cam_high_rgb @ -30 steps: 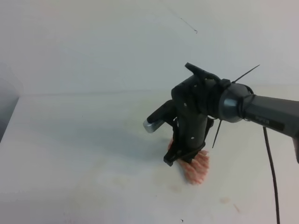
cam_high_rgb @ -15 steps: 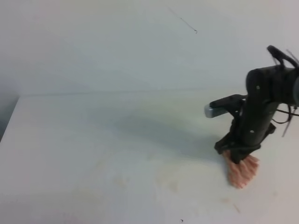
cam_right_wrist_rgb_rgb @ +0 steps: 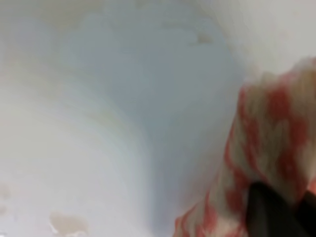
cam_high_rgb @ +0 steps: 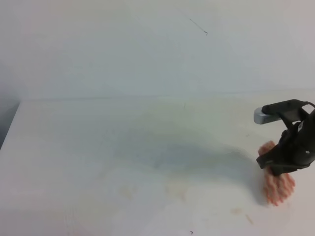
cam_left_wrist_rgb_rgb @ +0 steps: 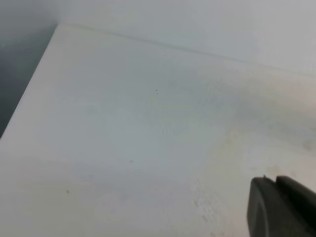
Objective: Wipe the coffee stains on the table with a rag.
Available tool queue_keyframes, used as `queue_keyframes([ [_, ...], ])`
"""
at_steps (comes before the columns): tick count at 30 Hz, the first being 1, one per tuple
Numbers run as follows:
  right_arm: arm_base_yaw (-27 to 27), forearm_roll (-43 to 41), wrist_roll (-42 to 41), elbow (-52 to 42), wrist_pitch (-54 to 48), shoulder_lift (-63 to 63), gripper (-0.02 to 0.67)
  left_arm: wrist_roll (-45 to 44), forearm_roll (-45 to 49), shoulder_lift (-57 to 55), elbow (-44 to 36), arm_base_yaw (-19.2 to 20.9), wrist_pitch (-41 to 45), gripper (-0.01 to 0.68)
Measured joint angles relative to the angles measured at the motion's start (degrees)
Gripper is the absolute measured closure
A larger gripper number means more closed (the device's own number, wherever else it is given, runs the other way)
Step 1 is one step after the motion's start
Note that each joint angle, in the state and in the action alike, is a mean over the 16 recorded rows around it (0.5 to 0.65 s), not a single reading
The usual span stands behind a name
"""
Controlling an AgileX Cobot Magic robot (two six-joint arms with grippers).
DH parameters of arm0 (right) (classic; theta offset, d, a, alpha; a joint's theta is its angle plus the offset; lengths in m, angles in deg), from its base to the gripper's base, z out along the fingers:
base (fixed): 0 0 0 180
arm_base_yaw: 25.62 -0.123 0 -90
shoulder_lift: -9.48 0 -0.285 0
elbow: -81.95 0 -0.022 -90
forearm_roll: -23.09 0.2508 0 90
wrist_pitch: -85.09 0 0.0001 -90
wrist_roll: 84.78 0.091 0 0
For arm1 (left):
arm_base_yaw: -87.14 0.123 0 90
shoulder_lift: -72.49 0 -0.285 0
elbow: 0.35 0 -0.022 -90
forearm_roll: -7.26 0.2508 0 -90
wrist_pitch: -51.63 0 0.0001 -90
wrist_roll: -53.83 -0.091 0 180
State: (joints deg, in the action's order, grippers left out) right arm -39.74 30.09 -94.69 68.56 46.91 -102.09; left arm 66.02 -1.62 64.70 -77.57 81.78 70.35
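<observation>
Exterior high: I saw R gripper [cam_high_rgb: 278,172] clamped on rag [cam_high_rgb: 276,184], pressed to table [cam_high_rgb: 98,147] at right; faint coffee stains [cam_high_rgb: 179,189] mid-table. L gripper [cam_left_wrist_rgb_rgb: 281,207] fingers: couldn't tell.

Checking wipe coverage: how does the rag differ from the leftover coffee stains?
The rag is red-and-white checked and bunched; the coffee stains are faint beige, flat smears. The rag is pinched in the right end effector at the table's right side; the stains lie apart, toward the front middle. Both sit on the table.
</observation>
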Motion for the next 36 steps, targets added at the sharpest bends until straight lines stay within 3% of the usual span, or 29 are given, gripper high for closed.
queue_keyframes([
  [18,0.0,5.3,-0.2,-2.5,2.0,6.0,0.402,0.0,0.0,0.0,0.0,-0.1,0.0,0.674],
  [26,0.0,5.8,-0.5,-2.8,-0.1,17.0,0.504,0.0,0.0,0.0,0.0,-0.1,0.0,0.674],
  [36,0.0,5.6,2.9,-7.3,1.1,41.6,0.642,0.0,0.0,0.0,0.0,-0.1,0.0,0.674],
])
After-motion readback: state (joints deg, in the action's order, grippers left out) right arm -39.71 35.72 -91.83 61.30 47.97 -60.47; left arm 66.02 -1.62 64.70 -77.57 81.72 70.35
